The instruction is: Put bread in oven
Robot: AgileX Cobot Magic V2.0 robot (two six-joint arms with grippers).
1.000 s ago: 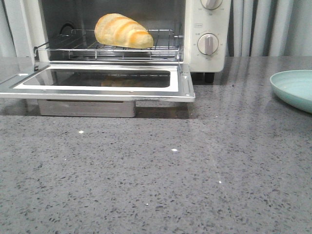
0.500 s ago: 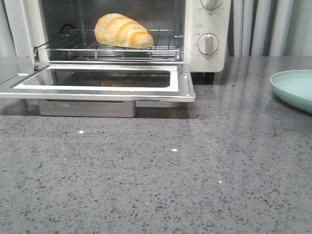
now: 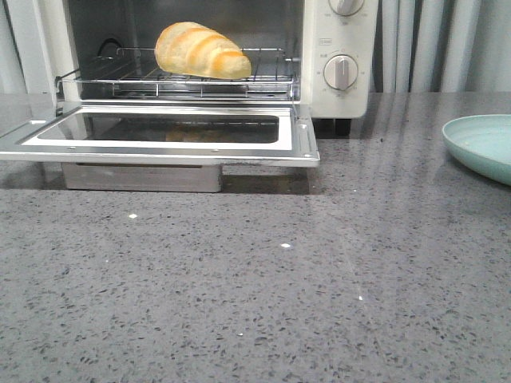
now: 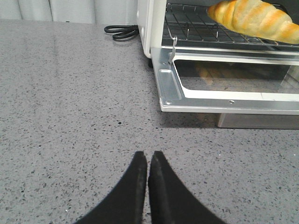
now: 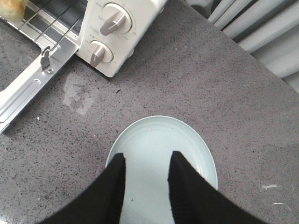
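The bread [image 3: 200, 49], a golden-brown striped roll, lies on the wire rack [image 3: 176, 80] inside the cream-white oven [image 3: 339, 56]. The oven's glass door [image 3: 160, 132] hangs open and flat. The bread also shows in the left wrist view [image 4: 254, 18] and, just at the edge, in the right wrist view [image 5: 10, 9]. My left gripper [image 4: 147, 157] is shut and empty, low over the counter, in front of the door's left corner. My right gripper [image 5: 147, 157] is open and empty above a pale green plate [image 5: 191, 140]. Neither gripper shows in the front view.
The pale green plate [image 3: 483, 144] sits at the right of the grey speckled counter [image 3: 263, 287]. A black power cord [image 4: 122, 31] lies coiled beside the oven's left side. Two round dials [image 5: 105, 37] face out on the oven's right panel. Curtains hang behind.
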